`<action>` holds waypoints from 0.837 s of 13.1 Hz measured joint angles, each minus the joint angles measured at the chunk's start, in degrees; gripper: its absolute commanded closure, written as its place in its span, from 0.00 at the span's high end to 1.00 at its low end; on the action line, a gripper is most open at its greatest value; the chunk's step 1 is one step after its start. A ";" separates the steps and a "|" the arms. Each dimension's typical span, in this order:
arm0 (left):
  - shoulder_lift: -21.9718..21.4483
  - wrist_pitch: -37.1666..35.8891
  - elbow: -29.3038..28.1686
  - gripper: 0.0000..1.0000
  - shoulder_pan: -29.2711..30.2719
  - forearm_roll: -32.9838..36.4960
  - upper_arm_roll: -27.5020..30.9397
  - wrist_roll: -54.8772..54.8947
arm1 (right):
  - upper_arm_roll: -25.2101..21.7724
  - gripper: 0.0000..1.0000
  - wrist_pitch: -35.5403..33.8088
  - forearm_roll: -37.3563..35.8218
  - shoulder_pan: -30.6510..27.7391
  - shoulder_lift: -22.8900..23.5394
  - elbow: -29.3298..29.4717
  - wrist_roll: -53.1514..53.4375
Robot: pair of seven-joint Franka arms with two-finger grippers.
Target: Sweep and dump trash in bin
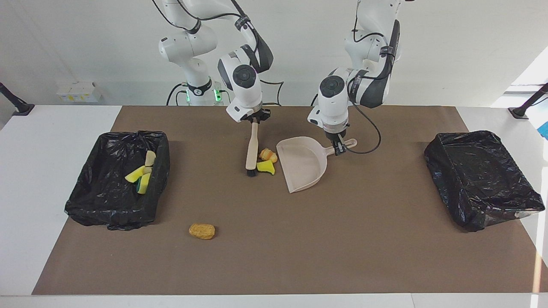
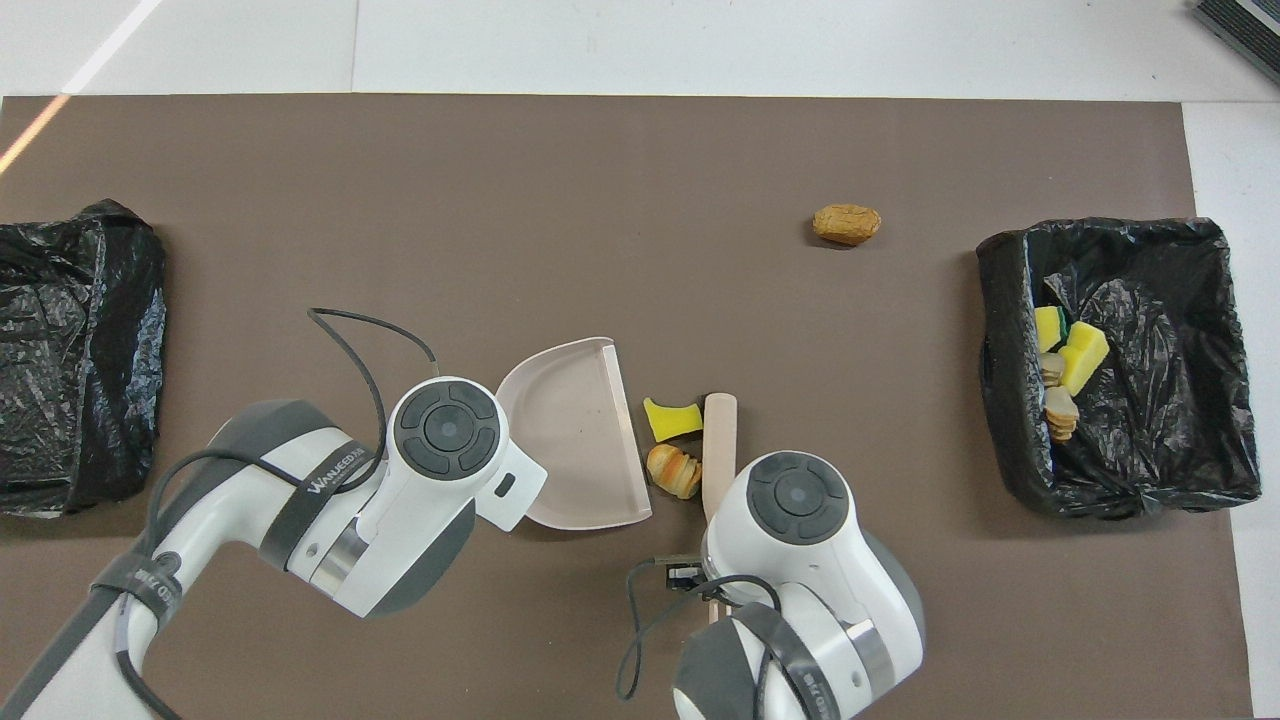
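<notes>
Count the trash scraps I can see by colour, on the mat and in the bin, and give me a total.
Yellow sponge chunks: 3, one on the mat, two in the bin
Golden-brown bread lumps: 2
Pale beige pieces: 2, in the bin
Total: 7

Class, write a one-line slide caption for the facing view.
Right gripper holds the brush against two scraps beside the dustpan held by the left gripper.

This is a robotics lab. Two white robot arms (image 1: 192,47) stand fixed at a white worktop (image 1: 43,141) covered with a brown mat (image 1: 299,239), before a bare white wall (image 1: 449,42), with cables (image 1: 368,128) hanging loose.
</notes>
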 measured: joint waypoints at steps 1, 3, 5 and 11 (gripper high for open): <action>-0.06 0.01 -0.08 0.00 0.03 0.05 0.02 0.00 | 0.04 0.00 0.00 0.33 1.58 1.36 2.34 0.01; -0.13 0.07 -0.18 0.00 0.03 0.05 0.00 0.00 | 0.37 0.00 0.12 2.56 4.84 3.29 6.43 0.01; -0.17 0.45 -0.29 0.00 0.03 0.06 0.00 0.03 | 0.56 0.00 0.20 2.98 6.14 4.24 9.22 0.01; 0.00 2.31 0.05 0.00 0.69 0.05 0.23 0.05 | -0.11 0.00 -6.31 1.31 -0.21 3.13 9.84 -1.11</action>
